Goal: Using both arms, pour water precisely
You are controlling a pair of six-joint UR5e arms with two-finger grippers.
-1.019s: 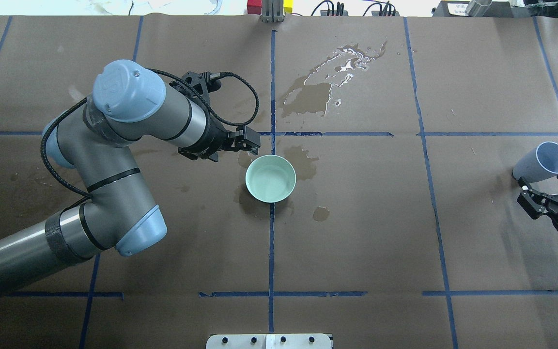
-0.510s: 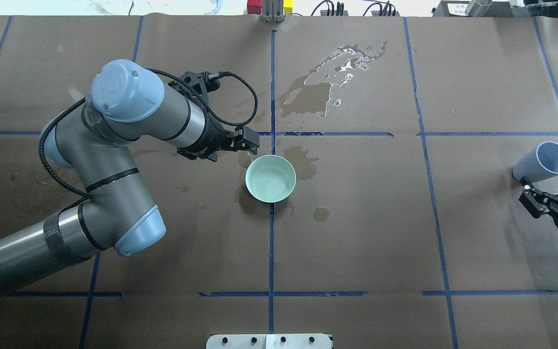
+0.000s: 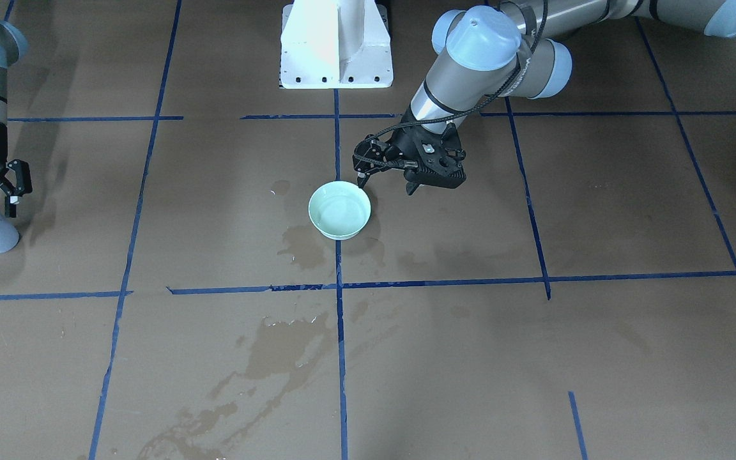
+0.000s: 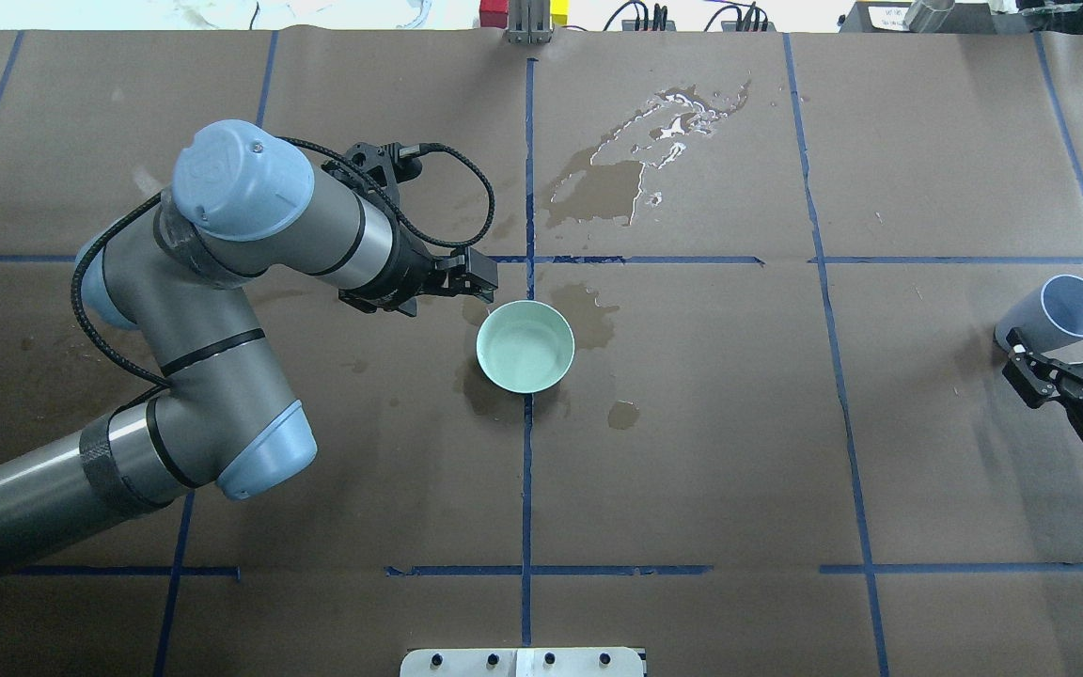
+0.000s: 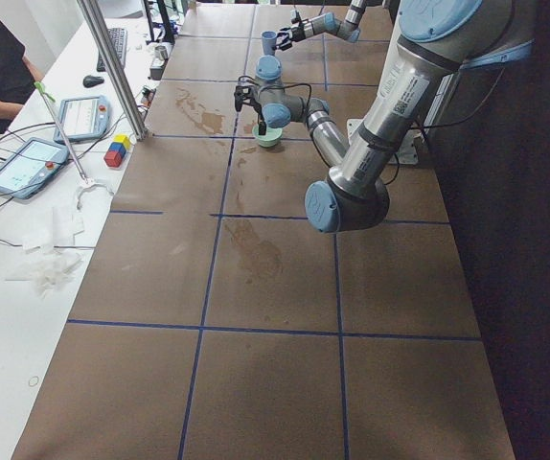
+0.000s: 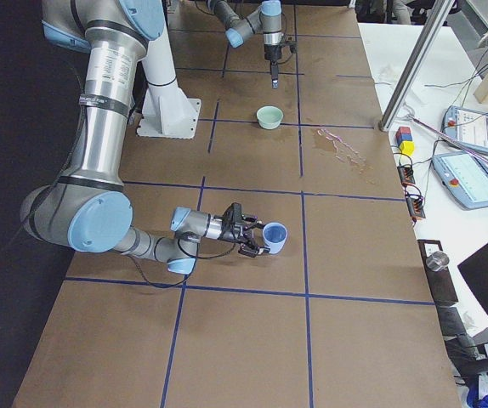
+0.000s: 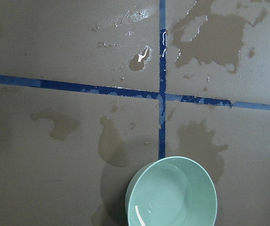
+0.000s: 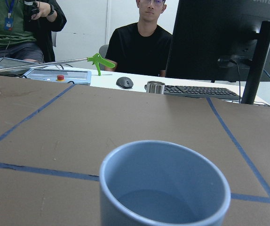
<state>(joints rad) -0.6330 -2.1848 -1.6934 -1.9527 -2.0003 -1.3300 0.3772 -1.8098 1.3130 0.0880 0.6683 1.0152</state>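
Observation:
A mint-green bowl (image 4: pixel 525 346) stands at the table's middle, with a faint sheen of water (image 7: pixel 171 197) inside; it also shows in the front view (image 3: pixel 339 209). My left gripper (image 4: pixel 443 291) is open and empty, pointing down just to the bowl's left, one fingertip (image 3: pixel 360 182) close to the rim. A pale blue cup (image 4: pixel 1054 315) stands upright at the far right and fills the right wrist view (image 8: pixel 163 188). My right gripper (image 4: pixel 1068 355) is open on the cup's robot side, with its fingers (image 3: pixel 13 191) beside the cup, not closed on it.
Dark wet stains mark the brown paper beyond the bowl (image 4: pixel 635 160) and around it (image 4: pixel 623 414). The white pedestal (image 3: pixel 336 45) stands at the robot's side. Past the table's far edge are a metal pole (image 5: pixel 112 67), tablets (image 6: pixel 473 178), coloured blocks (image 5: pixel 117 151) and seated people.
My left gripper has barely moved. My right gripper has moved forward, closer around the cup. The bowl and cup have not moved.

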